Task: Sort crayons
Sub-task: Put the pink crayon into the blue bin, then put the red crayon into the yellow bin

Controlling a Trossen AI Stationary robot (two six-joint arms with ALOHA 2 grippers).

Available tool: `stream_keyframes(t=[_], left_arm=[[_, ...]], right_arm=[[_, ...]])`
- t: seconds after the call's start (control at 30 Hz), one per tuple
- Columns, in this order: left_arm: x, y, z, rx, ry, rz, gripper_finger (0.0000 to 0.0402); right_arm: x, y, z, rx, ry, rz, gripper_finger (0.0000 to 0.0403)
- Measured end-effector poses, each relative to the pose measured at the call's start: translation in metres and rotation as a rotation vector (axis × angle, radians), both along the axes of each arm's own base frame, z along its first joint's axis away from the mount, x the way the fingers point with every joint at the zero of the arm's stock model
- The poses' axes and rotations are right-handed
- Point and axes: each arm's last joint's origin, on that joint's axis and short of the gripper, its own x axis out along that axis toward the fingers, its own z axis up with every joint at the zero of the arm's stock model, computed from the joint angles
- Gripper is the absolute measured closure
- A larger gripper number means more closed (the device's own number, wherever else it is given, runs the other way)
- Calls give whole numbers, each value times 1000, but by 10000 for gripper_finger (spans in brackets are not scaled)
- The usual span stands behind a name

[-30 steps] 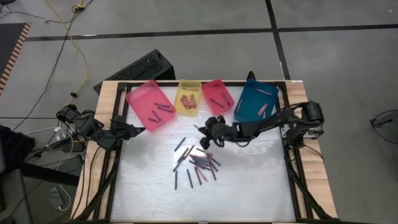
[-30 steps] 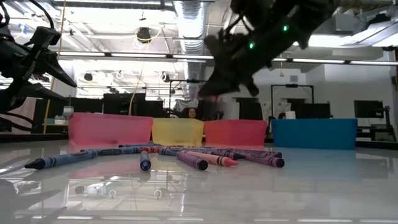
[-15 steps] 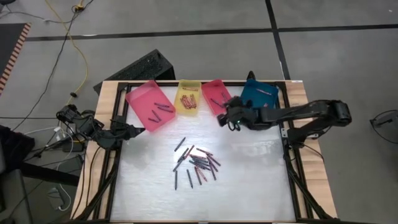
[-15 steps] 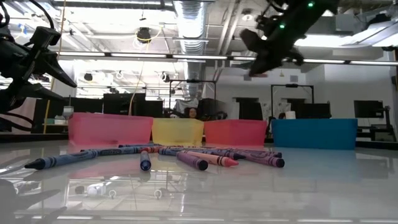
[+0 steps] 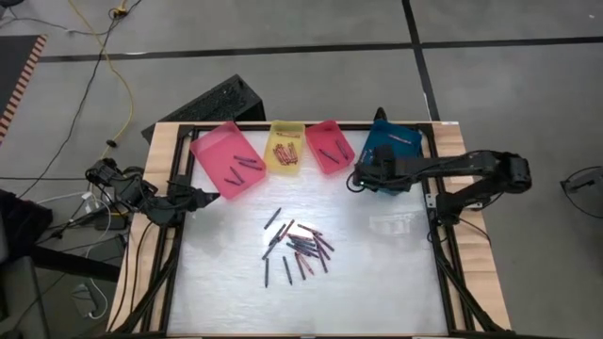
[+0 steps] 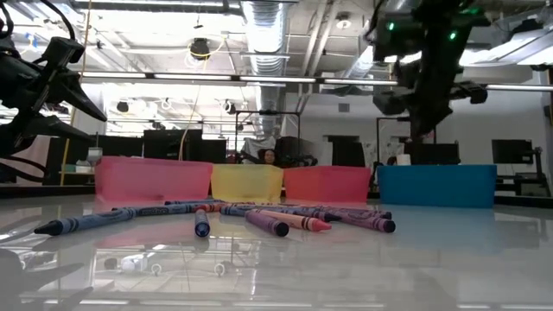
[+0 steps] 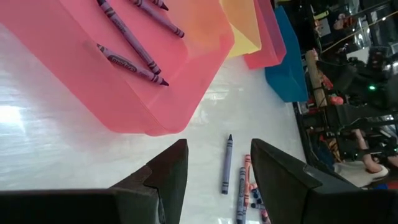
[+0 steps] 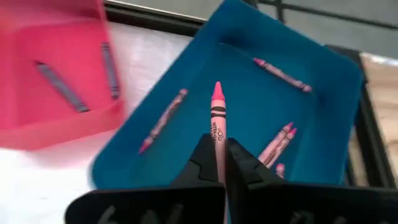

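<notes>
Fingers of your right gripper (image 8: 217,163) are pinching a pink crayon (image 8: 217,118) over the blue tray (image 5: 377,162) at two o'clock; your left gripper (image 7: 214,171) is waiting part open at nine.

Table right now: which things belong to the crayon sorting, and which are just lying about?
Job:
pink crayon in right gripper, over blue tray
loose crayons
pink tray, yellow tray, red tray

Lying about:
black box behind the table
yellow cable
left gripper, waiting
</notes>
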Motion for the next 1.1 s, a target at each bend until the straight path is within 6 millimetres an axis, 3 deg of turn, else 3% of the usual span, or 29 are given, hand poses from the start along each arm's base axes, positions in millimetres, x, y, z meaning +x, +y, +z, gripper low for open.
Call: stream_keyframes(t=[0.33,0.5,0.7,1.1], left_arm=[[0,-1,0,-11,5,-16,236],[0,-1,0,-17,8,-25,236],[0,-1,0,-17,8,-25,236],[0,-1,0,-14,9,-23,236]], right_arm=[[18,-16,-39,44,176,-54,394],[20,-22,-49,77,213,-78,394],[15,-25,-48,93,153,-169,384],[3,-28,-21,68,95,-117,304]])
